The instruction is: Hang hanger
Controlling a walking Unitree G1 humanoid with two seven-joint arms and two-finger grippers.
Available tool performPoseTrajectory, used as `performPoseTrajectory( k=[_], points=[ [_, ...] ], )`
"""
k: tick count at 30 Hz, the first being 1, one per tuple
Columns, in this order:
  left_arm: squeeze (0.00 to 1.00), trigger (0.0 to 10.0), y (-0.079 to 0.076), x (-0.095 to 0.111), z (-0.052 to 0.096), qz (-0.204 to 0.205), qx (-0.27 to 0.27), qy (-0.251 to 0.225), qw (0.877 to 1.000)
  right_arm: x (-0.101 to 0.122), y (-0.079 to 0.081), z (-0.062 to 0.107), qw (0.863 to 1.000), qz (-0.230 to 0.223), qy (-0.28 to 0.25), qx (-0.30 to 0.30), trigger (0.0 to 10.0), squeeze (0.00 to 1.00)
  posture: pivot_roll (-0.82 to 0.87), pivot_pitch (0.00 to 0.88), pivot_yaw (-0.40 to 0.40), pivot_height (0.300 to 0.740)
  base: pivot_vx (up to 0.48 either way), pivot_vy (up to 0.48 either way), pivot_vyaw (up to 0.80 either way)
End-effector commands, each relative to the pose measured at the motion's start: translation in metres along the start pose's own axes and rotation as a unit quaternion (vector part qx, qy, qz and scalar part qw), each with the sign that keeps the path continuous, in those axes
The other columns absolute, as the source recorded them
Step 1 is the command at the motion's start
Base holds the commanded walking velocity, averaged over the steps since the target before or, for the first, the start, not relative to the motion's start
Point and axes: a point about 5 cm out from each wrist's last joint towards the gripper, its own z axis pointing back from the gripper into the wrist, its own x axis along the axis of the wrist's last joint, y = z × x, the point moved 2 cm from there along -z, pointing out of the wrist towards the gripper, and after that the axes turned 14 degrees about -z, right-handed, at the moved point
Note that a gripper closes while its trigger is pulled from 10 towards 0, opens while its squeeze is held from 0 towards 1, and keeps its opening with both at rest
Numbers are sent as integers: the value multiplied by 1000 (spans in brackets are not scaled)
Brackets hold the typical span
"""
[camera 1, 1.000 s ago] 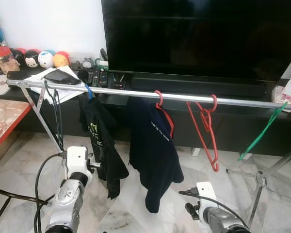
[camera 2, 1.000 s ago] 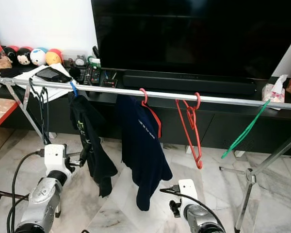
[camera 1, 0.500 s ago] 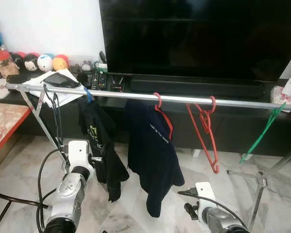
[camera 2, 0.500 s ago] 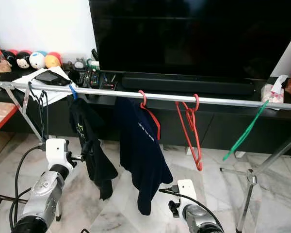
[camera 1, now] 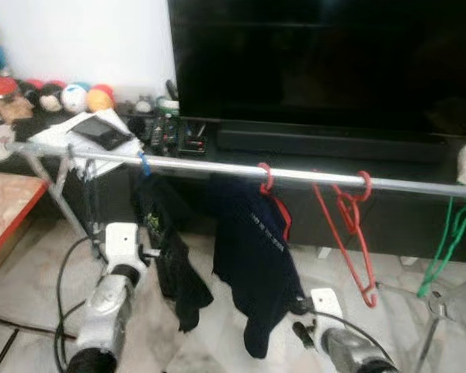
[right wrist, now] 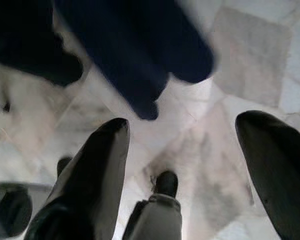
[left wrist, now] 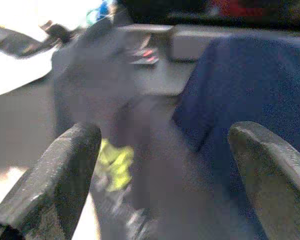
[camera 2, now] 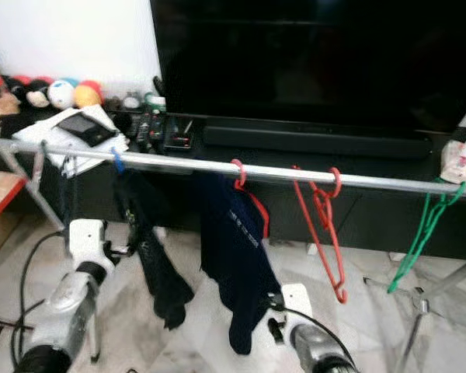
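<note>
Left claw (left wrist: 160,165): fingers spread, empty, now nearer the black garment (camera 1: 171,249).
Right claw (right wrist: 190,170): open, empty (idling low).
Rail (camera 1: 217,166): hangers already hung.

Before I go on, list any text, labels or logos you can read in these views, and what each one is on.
White lettering in a slanted line on the navy shirt hanging from the silver rail: there, but too blurred to read.
Yellow-green print on the black garment on the blue hanger: a graphic or logo, no letters legible.
Black television and soundbar: no readable brand mark.
Remotes and small items on the black cabinet: too small to read.
</note>
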Motion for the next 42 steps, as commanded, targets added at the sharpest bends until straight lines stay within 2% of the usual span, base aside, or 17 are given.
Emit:
performPoseTrajectory(
  k=[1, 3, 6, 12, 17, 20, 24, 30, 36, 42],
  points=[
    [0, 10000, -11, 1, -1, 4, -20, 0, 1000, 0, -8, 1, 1000, -2, 1, -11, 10000, 0, -56, 0, -29, 740, 285, 0, 0],
    [0, 10000, -12, 1, 0, -10, -29, 2, 1000, 0, -8, 1, 1000, -1, 2, -11, 10000, 0, -56, 0, -29, 740, 0, 0, 0],
    [0, 10000, -11, 1, 0, -9, -26, 3, 1000, 0, -8, 1, 1000, -1, 2, -11, 10000, 0, -55, 0, -29, 740, 0, 0, 0],
    [0, 10000, -3, -5, -3, -47, -6, 46, 998, 0, -8, 1, 1000, 0, 3, -11, 10000, 0, -55, 0, -29, 740, 0, 0, 0],
    [0, 10000, -2, 0, -9, -29, 1, 60, 998, -1, -8, 1, 1000, 1, 4, -10, 10000, 0, -51, 0, -28, 740, 0, 0, 0],
    [0, 10000, 0, -3, -15, -47, 11, 86, 995, -1, -8, 1, 1000, 1, 4, -10, 10000, 0, -52, 0, -27, 740, 0, 0, 0],
    [0, 10000, 1, -3, -25, -49, 24, 108, 993, -1, -8, 1, 1000, 1, 4, -9, 10000, 0, -53, 0, -26, 740, 0, 0, 0],
    [0, 10000, 1, -4, -37, -37, 44, 139, 989, -2, -6, 1, 1000, -1, 4, -7, 10000, 0, -61, 0, -20, 740, 0, 0, 0],
    [0, 10000, 6, -3, -43, -28, 67, 162, 984, -1, -6, 1, 1000, -3, 3, -6, 10000, 0, -65, 0, -19, 740, 0, 0, 0],
    [0, 10000, 11, -5, -46, -39, 86, 187, 978, -1, -5, 1, 1000, -6, 2, -5, 10000, 0, -70, 0, -17, 740, 0, 0, 0]
  ],
)
